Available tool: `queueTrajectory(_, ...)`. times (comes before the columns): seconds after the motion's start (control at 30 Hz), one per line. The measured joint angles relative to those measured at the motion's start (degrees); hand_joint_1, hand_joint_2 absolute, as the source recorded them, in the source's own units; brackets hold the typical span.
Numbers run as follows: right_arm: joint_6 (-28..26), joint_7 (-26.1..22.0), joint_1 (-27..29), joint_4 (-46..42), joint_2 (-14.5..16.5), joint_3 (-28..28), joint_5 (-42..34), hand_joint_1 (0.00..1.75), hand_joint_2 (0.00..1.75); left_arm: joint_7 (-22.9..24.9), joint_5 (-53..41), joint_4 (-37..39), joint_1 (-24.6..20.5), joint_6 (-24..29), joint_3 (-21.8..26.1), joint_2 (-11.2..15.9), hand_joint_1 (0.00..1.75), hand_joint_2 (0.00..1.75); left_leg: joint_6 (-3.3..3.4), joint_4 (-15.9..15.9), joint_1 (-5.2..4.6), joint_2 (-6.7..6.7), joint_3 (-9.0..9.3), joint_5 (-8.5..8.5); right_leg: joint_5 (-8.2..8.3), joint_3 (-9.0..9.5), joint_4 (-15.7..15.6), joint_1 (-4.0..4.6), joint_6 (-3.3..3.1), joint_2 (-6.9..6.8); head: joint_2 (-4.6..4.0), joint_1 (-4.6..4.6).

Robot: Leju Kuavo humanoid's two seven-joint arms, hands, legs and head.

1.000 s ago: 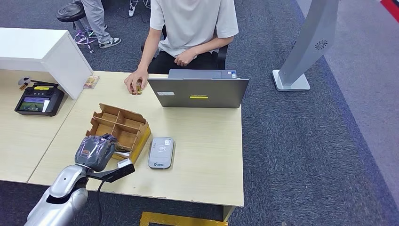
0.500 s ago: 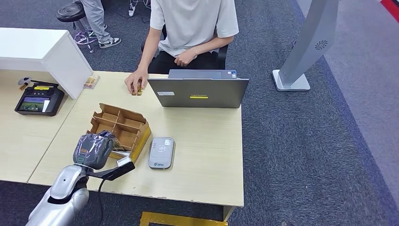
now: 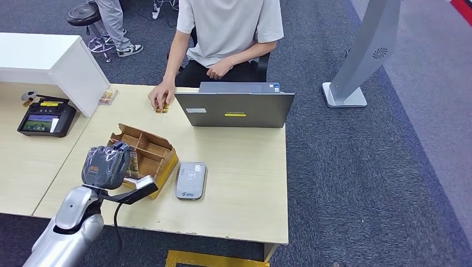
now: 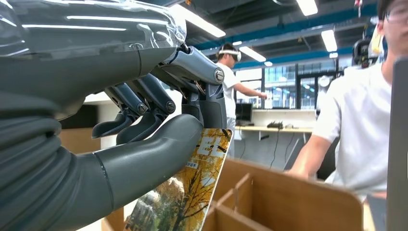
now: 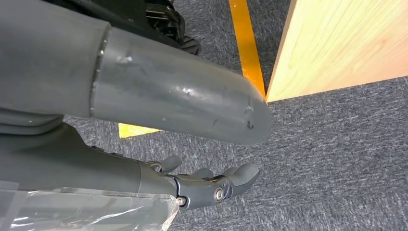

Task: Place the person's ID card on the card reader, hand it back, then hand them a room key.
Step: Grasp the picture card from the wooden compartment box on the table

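A: Where is the left hand [image 3: 106, 166]?

B: Over the near-left end of the cardboard divider box [image 3: 146, 153], near the table's [image 3: 245, 167] front edge. In the left wrist view the thumb and fingers [image 4: 144, 120] pinch a room key card [image 4: 185, 185] printed with yellow autumn trees — held tilted just above the box's compartments.

A: And the card reader [image 3: 191, 180]?

B: Flat on the table just right of the box, near the front edge, nothing on it.

A: The person [image 3: 228, 33]?

B: Seated at the far edge behind an open laptop [image 3: 235, 108]. One hand [image 3: 160, 97] rests on the table near the far edge, left of the laptop, with a small yellowish item under its fingers — too small to tell what.

A: The right hand [image 5: 192, 185]?

B: Hanging beside the table over grey carpet, fingers loosely spread, holding nothing.
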Motion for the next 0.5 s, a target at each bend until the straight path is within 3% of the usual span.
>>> queueTrajectory(0.5,-0.09,0.02,0.15,0.07,0.00,0.00,0.11,0.00,0.00,-1.15,1.72,-3.19,-2.16,0.67,0.72,1.51,1.75,1.75,-0.02,0.00,0.00,-0.02,0.00,0.02,0.00,0.00,0.00,0.00,0.00,-0.02,0.00,-0.01)
